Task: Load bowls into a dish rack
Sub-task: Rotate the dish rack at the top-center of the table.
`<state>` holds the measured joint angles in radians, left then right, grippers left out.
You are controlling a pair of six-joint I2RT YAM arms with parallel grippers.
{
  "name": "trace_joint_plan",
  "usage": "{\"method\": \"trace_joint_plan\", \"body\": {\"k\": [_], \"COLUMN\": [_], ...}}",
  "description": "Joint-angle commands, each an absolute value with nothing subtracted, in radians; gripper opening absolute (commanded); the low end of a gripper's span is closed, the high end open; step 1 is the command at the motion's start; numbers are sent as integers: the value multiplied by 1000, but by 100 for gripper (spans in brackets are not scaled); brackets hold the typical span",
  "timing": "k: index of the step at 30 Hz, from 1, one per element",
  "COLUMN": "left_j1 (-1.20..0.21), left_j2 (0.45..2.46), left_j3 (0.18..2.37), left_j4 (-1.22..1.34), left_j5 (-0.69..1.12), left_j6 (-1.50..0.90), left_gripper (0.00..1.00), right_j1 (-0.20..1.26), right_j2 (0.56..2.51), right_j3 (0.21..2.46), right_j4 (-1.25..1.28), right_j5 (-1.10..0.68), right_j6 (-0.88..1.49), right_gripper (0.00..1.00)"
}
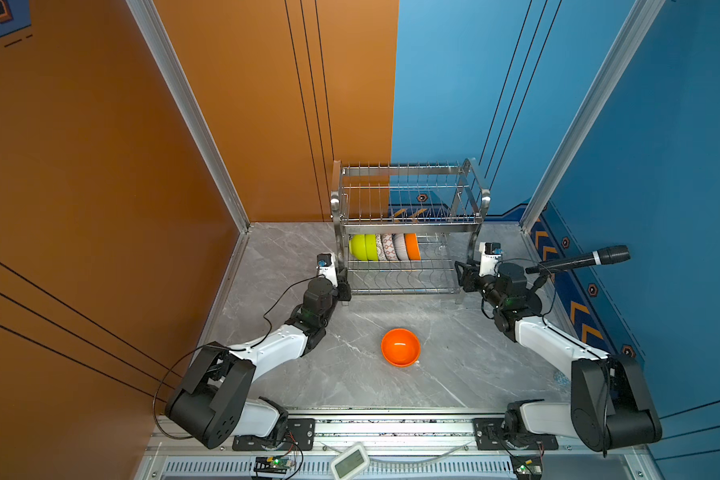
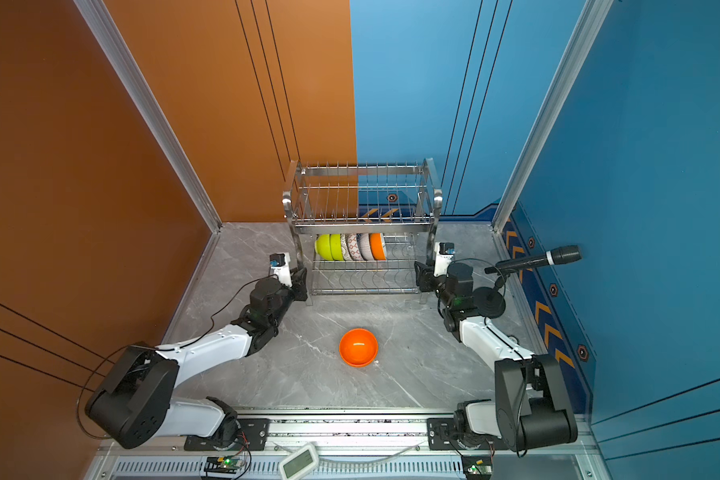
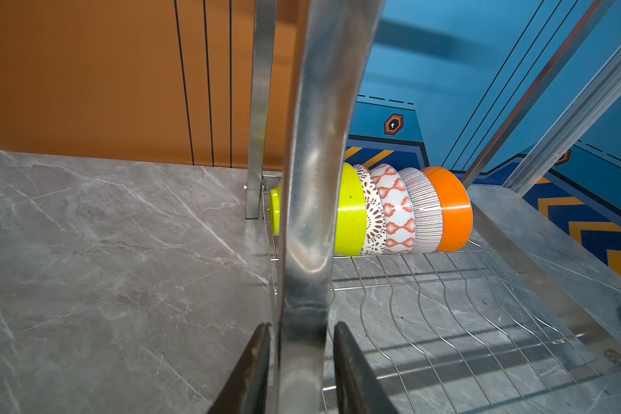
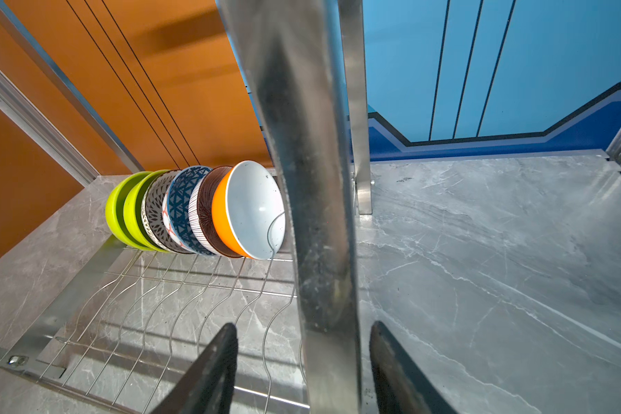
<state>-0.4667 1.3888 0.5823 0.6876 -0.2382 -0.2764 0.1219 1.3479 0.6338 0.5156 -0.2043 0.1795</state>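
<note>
2 legs of the rack (image 1: 408, 227) are straddled: right gripper (image 4: 303, 324) open, left gripper (image 3: 301, 324) nearly closed, contact cannot be told.

Note for your log: you will find no legible text, number or brand in any view. The white display unit (image 1: 350, 460) at the front edge shows a screen too small to read in both top views. The hexagon emblem (image 3: 393, 124) on the blue wall (image 3: 445, 64) carries a small white mark, with no letters you can make out.
</note>
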Motion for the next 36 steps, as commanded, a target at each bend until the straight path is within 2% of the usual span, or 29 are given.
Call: {"method": "trace_joint_plan", "body": {"k": [1, 5, 9, 12, 20, 25, 36], "left_j1": [-447, -432, -423, -421, -416, -404, -315], "left_j2": [1414, 1445, 1472, 1487, 1508, 1490, 1383], "left_j3": [574, 583, 602, 614, 633, 627, 543], "left_j4": [747, 773, 773, 773, 776, 779, 778], "left_j5": [-176, -148, -127, -127, -122, -121, -114], "left_j6": [-268, -271, -275, -275, -270, -284, -319], "left_gripper": [31, 31, 31, 23, 0, 0, 0], "right_j1": [112, 109, 108, 109, 121, 130, 195], "right_j2": [1372, 1396, 1397, 1395, 1381, 1372, 1333], "right_j3": [620, 634, 632, 629, 628, 629, 640], "right_j4": [598, 597, 606, 607, 587, 574, 520], "right_j5": [-176, -181, -198, -201, -209, -221, -208], "right_j6": [172, 179, 190, 200, 199, 199, 200], "right_gripper": [57, 51, 40, 31, 18, 11, 9]}}
